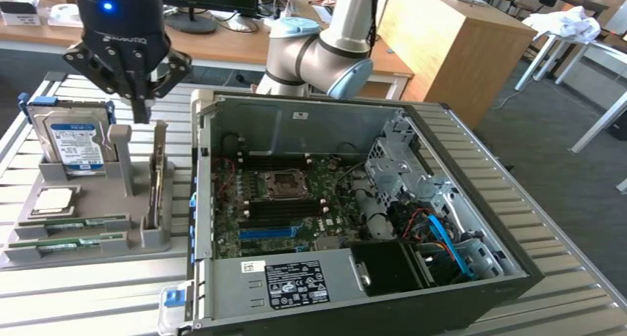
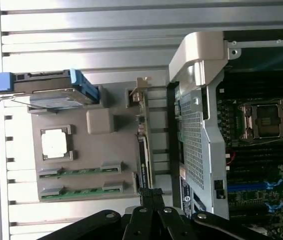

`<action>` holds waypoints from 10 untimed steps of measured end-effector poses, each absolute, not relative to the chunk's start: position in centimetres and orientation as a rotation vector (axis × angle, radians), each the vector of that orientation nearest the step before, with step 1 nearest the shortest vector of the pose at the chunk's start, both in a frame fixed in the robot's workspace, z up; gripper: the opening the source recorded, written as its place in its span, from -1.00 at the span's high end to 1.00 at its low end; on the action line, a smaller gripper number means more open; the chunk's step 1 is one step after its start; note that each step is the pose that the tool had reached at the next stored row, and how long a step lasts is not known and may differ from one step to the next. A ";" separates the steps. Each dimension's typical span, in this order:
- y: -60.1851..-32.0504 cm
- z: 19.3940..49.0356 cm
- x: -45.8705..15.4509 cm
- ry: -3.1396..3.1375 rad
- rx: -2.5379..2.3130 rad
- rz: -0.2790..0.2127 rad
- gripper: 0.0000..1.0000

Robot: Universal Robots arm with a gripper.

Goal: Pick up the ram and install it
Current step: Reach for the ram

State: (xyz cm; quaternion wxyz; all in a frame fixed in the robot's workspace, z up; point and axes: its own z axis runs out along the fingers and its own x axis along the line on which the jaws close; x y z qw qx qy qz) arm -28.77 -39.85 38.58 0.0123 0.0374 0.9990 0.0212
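Two ram sticks, long green boards, lie side by side in slots at the front of a grey holder (image 1: 98,257): one ram stick (image 1: 73,222) (image 2: 79,171) and a second (image 1: 69,241) (image 2: 79,191). My black gripper (image 1: 144,112) (image 2: 151,200) hangs above the holder's back part, over the grey post between the hard drive and an upright card. It is well clear of the sticks. Its fingers are pressed together with nothing between them. The open computer case (image 1: 392,119) lies to the exterior view's right, with its motherboard memory slots (image 1: 284,206) exposed.
On the holder stand a silver hard drive (image 1: 76,141) (image 2: 51,92), a square processor chip (image 1: 54,199) (image 2: 56,144) and an upright expansion card (image 1: 157,178) (image 2: 144,140). The case's raised side wall (image 1: 201,174) borders the holder. Everything rests on a slatted metal table (image 1: 88,299).
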 end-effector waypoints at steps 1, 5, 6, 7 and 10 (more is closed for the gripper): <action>-39.9 38.6 -29.0 3.114 0.117 0.066 0.80; -39.8 38.5 -30.0 3.114 0.117 0.066 0.80; -39.8 38.5 -30.2 3.114 0.117 0.066 0.80; -39.8 38.5 -30.5 3.114 0.117 0.066 0.80; -39.8 38.4 -31.3 3.114 0.117 0.066 0.80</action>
